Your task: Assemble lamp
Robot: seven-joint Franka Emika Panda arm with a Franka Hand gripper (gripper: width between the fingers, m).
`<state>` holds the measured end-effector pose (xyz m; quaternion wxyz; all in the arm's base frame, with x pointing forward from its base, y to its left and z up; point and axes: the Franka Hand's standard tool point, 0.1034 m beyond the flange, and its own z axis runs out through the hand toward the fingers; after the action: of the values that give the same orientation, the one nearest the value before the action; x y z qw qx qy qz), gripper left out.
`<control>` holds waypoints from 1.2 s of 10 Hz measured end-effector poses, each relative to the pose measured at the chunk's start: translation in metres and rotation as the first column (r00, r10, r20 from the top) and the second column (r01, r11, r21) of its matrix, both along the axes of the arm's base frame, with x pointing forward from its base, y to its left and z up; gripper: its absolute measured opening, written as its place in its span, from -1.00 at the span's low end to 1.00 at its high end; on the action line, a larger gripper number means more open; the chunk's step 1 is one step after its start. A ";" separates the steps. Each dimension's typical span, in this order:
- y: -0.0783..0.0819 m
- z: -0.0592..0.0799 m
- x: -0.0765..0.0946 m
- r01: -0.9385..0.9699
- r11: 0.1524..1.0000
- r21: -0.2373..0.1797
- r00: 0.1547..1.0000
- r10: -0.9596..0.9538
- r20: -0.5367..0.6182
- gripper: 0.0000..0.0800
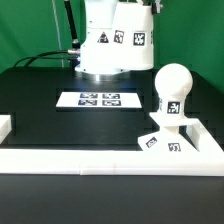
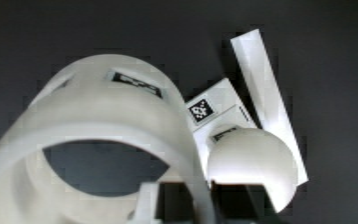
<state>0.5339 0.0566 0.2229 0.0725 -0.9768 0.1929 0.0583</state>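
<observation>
Lamp parts, and we pick them all out on the black tabletop [image 1: 40, 95]. We see the shade [image 1: 118, 45] up in the air over the far middle of the table, a white truncated cone with black-and-white tags on its wall, hanging right under the robot arm [image 1: 100, 12]. From outside we can hardly see the gripper itself, the picture's top edge cuts it off. Through the wrist camera we look down past the gripper [image 2: 190, 200] and we have the shade [image 2: 96, 120] filling most of the picture, its open mouth a dark round hole facing us, one tag showing on its outer wall. The two dark fingers [image 2: 172, 203] sit at the shade's rim; they look clamped on the wall, though the contact itself is at the picture's edge and blurred.

Over by the near corner on the exterior view's right we have the base [image 1: 165, 138], flat, square and tagged, tucked into the angle of the white border wall [image 1: 90, 158] that runs along the near edge. The bulb [image 1: 171, 90] stands upright on the base, round head on top, a tag on its neck. In the wrist view the bulb's round head [image 2: 256, 155] sits just beside the shade, with the base [image 2: 247, 80] beyond it.

Out at mid-table lies the marker board [image 1: 98, 99], flat, well apart from the base.
</observation>
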 end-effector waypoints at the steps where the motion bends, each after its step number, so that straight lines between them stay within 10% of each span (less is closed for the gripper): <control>1: 0.000 0.000 0.000 0.000 1.000 0.000 1.000 0.000 0.000 -0.88; 8: 0.041 0.035 0.040 0.000 1.000 0.016 1.000 -0.001 0.030 -0.88; 12: 0.062 0.022 0.062 -0.009 1.000 0.011 0.999 0.009 0.031 -0.88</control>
<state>0.5961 0.1188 0.2450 0.0808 -0.9780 0.1871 0.0445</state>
